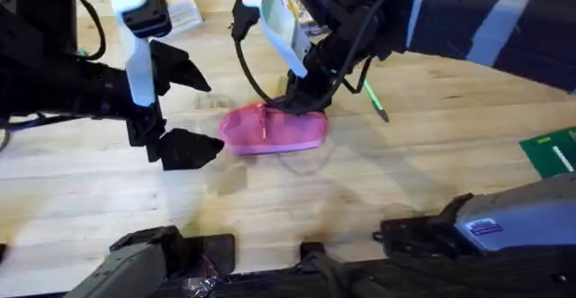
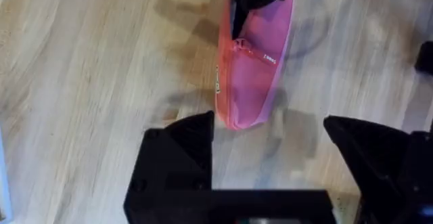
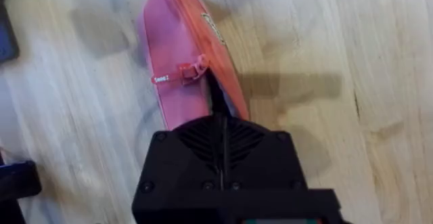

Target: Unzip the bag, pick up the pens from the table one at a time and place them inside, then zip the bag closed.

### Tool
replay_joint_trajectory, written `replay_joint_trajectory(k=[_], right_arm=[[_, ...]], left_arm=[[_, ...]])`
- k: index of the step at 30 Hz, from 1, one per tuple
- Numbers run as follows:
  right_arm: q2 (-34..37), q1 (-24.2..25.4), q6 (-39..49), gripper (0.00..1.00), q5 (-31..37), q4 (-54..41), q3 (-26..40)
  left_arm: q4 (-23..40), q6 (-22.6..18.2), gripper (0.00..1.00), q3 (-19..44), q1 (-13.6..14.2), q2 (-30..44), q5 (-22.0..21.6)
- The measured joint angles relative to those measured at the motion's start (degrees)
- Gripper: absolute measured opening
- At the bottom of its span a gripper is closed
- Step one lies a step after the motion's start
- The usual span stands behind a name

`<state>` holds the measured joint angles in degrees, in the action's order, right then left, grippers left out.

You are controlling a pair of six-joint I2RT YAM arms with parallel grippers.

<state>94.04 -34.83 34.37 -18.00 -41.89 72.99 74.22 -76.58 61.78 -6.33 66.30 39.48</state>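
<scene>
Soft pink fabric pouch with rounded ends (image 1: pixel 273 130) lies on pale planked wood table (image 1: pixel 405 167). Right gripper (image 3: pixel 218 105) fingers pressed together on the pouch's zipper. Left gripper (image 2: pixel 270 143) fingers spread wide beside the pouch; thin green pen (image 1: pixel 375 101) nearby.

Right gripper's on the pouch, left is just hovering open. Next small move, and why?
Probably open the right gripper at the bag's opening, keeping the left one still. The right gripper is shut at the zipper line on the far end, the left one's fingers are open with the pouch end just ahead. The green pen lies on the table.
</scene>
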Motion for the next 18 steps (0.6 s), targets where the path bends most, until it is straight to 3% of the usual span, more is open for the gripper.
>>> replay_joint_trajectory(k=[18], right_arm=[[6.6,-1.2,0.2,0.03,0.4,-1.0,0.3]], left_arm=[[0.0,-0.2,0.994,0.0,0.0,0.0,0.0]])
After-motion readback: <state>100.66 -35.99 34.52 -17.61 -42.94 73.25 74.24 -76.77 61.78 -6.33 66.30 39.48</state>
